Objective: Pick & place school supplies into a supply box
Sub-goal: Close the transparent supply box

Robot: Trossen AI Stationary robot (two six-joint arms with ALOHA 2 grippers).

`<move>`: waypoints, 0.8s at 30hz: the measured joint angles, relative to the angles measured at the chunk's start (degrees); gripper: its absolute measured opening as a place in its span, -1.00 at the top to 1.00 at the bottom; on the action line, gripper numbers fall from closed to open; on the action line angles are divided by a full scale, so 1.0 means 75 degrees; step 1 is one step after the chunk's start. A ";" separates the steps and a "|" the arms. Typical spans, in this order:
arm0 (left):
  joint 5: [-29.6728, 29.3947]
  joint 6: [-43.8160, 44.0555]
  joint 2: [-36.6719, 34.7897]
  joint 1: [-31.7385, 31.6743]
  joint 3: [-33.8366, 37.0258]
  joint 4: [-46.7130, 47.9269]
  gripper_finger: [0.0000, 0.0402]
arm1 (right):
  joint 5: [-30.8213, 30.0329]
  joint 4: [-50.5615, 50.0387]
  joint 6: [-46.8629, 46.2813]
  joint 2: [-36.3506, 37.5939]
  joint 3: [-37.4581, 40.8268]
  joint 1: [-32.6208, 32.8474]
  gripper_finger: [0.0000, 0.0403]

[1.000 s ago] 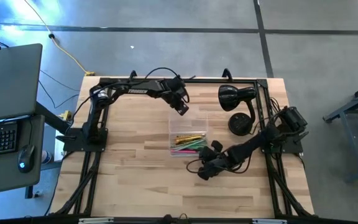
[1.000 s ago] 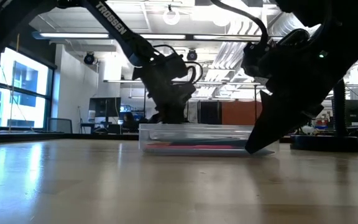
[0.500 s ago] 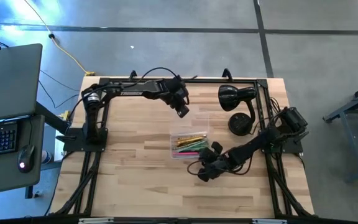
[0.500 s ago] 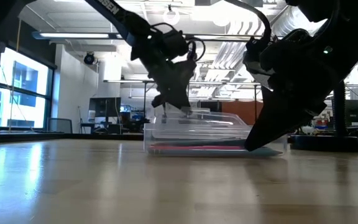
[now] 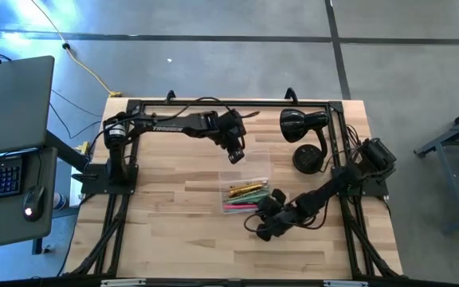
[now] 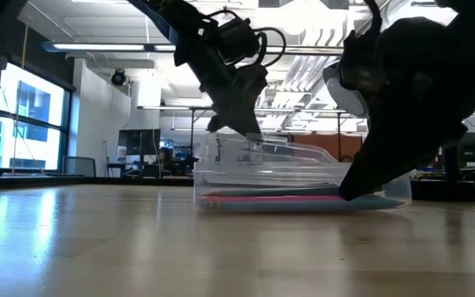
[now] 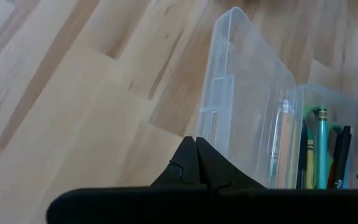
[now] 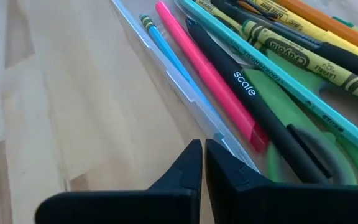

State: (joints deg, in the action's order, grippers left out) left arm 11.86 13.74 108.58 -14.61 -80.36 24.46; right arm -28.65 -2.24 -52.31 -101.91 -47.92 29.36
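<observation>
The clear supply box (image 5: 245, 194) sits mid-table with the school supplies inside. In the right wrist view they are a pink pen (image 8: 207, 65), a black pen (image 8: 248, 94), a teal pencil, green crayons (image 8: 294, 48) and green-handled scissors (image 8: 303, 149). The box's clear lid (image 6: 283, 152) stands tilted up over it. My left gripper (image 5: 236, 154) is at the lid's raised far-left edge, shut. My right gripper (image 5: 260, 215) is shut at table height by the box's near long wall. My left gripper meets the lid's raised free edge (image 7: 211, 127) with shut fingertips, coming from above and slanting down. I cannot tell whether the edge is pinched or hooked. The lid slopes down from the fingers (image 6: 246, 124) to its other long edge (image 6: 336, 162) on the box. My right gripper has its shut fingertips (image 8: 194, 155) against the outside of the box's near long wall (image 8: 219, 138), close to the table, slanting in from the near right. The box stays flat on the table.
A black desk lamp (image 5: 305, 135) stands at the table's far right, close behind the box. Black frame rails run along the far edge and both sides. A laptop (image 5: 10, 96) sits on a stand left of the table. Bare wood lies left of the box and toward the near edge.
My left gripper rose and moved toward the table's near edge, and the lid's far edge lifted with it from flat to tilted open. The box slid a little toward the near right. My right gripper shifted slightly toward the near edge and stayed shut.
</observation>
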 joint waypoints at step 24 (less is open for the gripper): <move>0.0059 0.0082 -0.1088 0.1475 -0.0009 0.0244 0.92 | -0.0488 -0.0177 -0.0586 -0.0003 0.0012 0.0439 1.00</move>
State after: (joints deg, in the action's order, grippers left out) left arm 12.30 14.35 100.42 -3.56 -80.42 26.29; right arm -32.31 -3.57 -56.70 -101.93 -47.83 32.65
